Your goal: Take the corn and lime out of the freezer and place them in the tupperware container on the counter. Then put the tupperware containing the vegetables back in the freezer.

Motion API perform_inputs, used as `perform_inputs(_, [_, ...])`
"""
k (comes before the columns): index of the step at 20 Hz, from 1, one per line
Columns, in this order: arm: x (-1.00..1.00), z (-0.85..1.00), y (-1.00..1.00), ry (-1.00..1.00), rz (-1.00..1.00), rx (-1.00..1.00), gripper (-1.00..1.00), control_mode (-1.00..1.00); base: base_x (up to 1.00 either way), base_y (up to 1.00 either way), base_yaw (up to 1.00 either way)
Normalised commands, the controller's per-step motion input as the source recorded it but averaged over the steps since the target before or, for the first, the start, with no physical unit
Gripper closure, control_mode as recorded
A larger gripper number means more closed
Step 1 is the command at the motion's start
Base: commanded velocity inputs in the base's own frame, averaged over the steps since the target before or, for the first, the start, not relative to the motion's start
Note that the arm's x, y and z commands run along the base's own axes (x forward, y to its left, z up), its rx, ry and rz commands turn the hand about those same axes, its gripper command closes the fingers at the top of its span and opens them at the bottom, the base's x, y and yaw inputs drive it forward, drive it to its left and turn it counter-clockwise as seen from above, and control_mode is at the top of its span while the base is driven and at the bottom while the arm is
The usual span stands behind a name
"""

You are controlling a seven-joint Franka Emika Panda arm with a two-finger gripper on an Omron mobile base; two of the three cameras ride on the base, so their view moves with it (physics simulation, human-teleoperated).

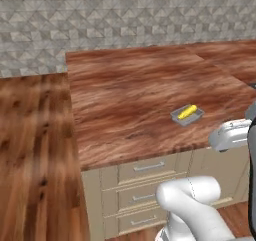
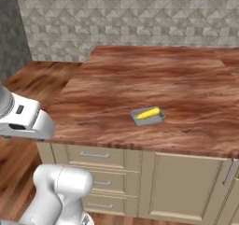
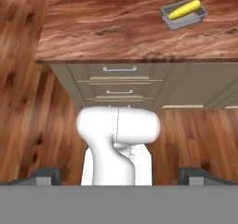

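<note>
Corn (image 2: 147, 113) already lying in the tray (image 2: 159, 120), slantwise, on the counter (image 2: 186, 88) near its front edge, above the drawers (image 2: 95, 156). Same cob seen in the tray (image 1: 186, 120) from the left base view, and at the upper right of the hand view (image 3: 185, 9). Lime and freezer nowhere to point at here, so the likely step: going back for the lime.

To do it well: turn away from the counter without sweeping the tray, keep the claw wide on approach, come at the round fruit squarely across its middle, close gently so it does not squirt out, then set it down beside the cob, not on top.

Claw (image 3: 120, 174) spread wide, empty, its finger tips (image 3: 46, 174) standing far apart at the bottom of the hand view. Hand held back from the counter and looking down over the floor (image 3: 28, 107) and the drawer fronts. Forearm level beside the counter edge, well apart from the tray.
</note>
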Motion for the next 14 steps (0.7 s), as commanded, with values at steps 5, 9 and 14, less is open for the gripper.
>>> perform_inputs(5, [0.0,0.0,0.0,0.0,0.0,0.0,-1.0,1.0,-0.06,1.0,0.0])
perform_inputs(9, [0.0,0.0,0.0,0.0,0.0,0.0,-1.0,1.0,0.02,1.0,0.0])
perform_inputs(14, [0.0,0.0,0.0,0.0,0.0,0.0,-1.0,1.0,0.16,1.0,0.0])
